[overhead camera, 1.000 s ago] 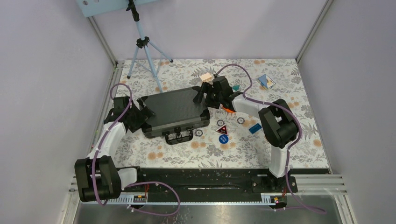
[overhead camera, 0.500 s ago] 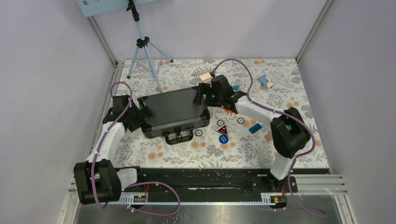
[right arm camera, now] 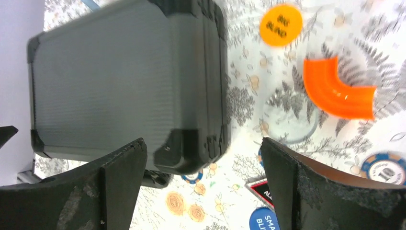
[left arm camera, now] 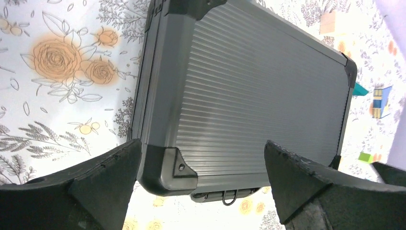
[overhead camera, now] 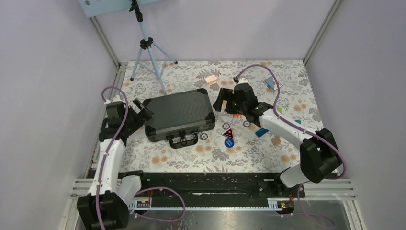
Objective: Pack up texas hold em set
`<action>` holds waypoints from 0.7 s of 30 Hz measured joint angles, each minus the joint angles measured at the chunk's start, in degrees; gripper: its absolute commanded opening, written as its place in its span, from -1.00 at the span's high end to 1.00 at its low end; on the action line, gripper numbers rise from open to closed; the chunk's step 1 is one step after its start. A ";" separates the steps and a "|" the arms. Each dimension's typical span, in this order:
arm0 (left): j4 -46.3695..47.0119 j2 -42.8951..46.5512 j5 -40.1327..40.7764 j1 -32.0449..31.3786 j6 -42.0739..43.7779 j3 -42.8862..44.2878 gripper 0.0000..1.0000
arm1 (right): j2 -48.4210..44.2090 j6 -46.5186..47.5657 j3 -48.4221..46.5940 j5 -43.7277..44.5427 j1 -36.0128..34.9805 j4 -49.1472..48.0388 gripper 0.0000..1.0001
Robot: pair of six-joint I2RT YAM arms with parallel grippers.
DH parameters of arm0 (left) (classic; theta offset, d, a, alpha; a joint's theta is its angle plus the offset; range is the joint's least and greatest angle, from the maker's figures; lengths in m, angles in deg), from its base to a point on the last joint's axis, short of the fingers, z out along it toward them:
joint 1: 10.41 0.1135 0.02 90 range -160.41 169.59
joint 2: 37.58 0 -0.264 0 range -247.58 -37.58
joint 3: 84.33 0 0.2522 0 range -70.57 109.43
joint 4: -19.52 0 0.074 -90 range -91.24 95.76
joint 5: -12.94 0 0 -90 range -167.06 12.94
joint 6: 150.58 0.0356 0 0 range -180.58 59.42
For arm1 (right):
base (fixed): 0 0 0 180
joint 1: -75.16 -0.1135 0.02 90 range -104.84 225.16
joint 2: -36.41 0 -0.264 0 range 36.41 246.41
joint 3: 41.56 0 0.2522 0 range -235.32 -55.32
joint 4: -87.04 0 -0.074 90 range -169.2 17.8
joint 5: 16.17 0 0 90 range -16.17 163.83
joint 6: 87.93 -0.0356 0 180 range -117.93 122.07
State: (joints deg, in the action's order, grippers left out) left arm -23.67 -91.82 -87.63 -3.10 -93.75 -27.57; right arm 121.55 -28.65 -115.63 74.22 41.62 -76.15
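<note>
Left of centre on the counter [overhead camera: 158,160], briefcase [overhead camera: 178,114]: lies flat with its lid down and its handle [overhead camera: 182,140] toward the arms. I cannot tell whether the latches are fastened.
Loose set pieces: striped chips [overhead camera: 204,136] rest on the counter just right of the case, with a blue disc [overhead camera: 229,142] among them and an orange disc [right arm camera: 281,25] farther back. All of them are outside the shut case.
Left end effector [left arm camera: 202,142]: spread wide and holding nothing. It faces the case's left end, with a corner of the case framed between its fingers but apart from them.
Right end effector [right arm camera: 203,141]: spread wide and empty. It is near the orange curved block [right arm camera: 337,93] and clear of the case's right end.
Change: a second ago both end effectors sat close against the two ends of the case. Now both have drawn away, the right one off to the right and the left arm lifted back along the counter's left edge. The case itself has not shifted.
Meaning for the task: the push to close or square the case looks finished, yet chips and discs remain outside, so packing is likely incomplete. The case would probably have to be opened again before those pieces can go in.
</note>
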 measured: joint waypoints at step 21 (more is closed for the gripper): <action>12.13 5.75 -9.25 5.79 -7.43 -14.27 -0.98 | 10.45 -19.43 11.02 -18.38 3.43 -22.69 -0.84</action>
State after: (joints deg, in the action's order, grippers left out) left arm -11.54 -86.07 -96.87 2.69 -101.18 -41.84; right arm 132.00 -48.08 -104.62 55.84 45.05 -98.84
